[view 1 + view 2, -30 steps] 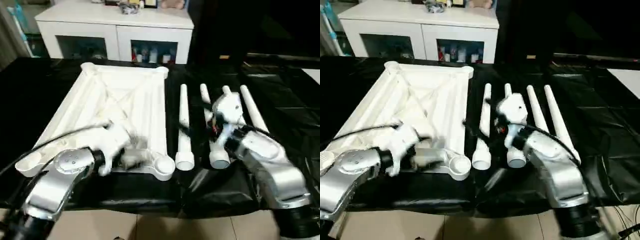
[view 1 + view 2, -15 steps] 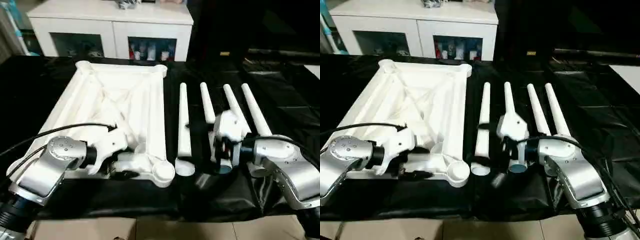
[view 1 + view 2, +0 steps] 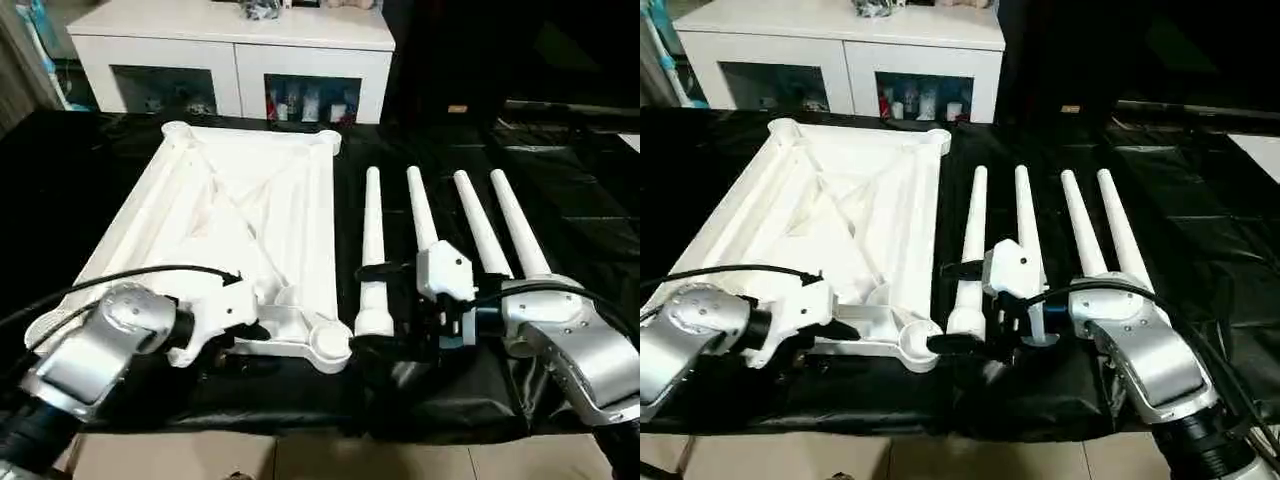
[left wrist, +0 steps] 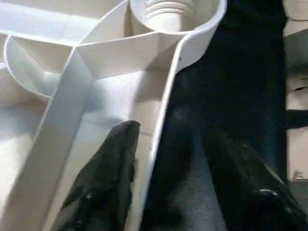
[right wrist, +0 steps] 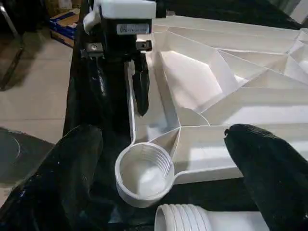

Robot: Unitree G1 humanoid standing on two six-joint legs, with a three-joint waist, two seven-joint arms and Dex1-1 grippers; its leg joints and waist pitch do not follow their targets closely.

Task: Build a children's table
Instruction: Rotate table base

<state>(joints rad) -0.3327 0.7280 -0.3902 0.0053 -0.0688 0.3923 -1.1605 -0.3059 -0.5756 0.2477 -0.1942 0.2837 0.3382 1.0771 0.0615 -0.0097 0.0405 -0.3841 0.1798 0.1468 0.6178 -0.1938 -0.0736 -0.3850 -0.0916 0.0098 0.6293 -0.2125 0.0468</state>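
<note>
White plastic top (image 3: 240, 210) rim sits between our left end effector (image 4: 163, 168) fingers, unclamped, while our right end effector (image 5: 163, 163) gapes at its corner socket (image 5: 144, 173).

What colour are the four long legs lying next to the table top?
White, all four legs; the left eye view shows them best.

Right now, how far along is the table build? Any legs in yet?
None fitted: the table top lies underside up with its near corner socket empty, and all four legs lie loose beside it. In hand: the left end effector straddles the top's near edge wall, one finger inside; the right end effector stands open around the nearest leg's wide end. All four legs remain.
</note>
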